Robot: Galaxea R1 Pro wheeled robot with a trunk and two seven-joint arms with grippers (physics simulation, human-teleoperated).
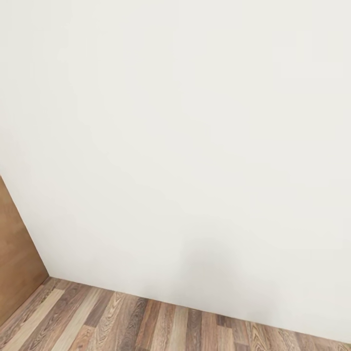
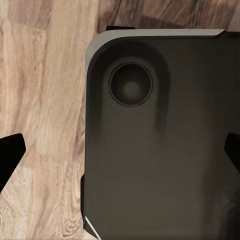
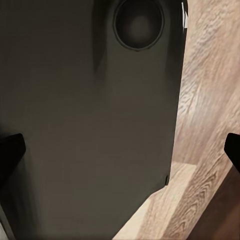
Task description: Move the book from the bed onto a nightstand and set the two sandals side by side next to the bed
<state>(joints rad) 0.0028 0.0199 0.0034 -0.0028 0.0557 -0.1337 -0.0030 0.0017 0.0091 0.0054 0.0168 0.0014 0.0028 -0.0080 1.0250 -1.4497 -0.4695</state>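
I face a plain white bedroom wall (image 1: 195,146) above a brown wood-plank floor (image 1: 146,326). The book, the bed, the nightstand and the sandals are out of view. In the left wrist view my left gripper (image 2: 121,152) is open, its dark fingertips (image 2: 9,157) far apart with nothing between them. It hangs over the robot's dark base (image 2: 160,150). My right gripper (image 3: 121,151) is open in the same way, its fingertips (image 3: 10,152) empty above the base (image 3: 90,125).
A brown wooden door (image 1: 14,253) stands at the left, meeting the wall in a corner. Wood planks (image 2: 45,100) lie beside the base under the left arm. Under the right arm there are planks (image 3: 210,100) too.
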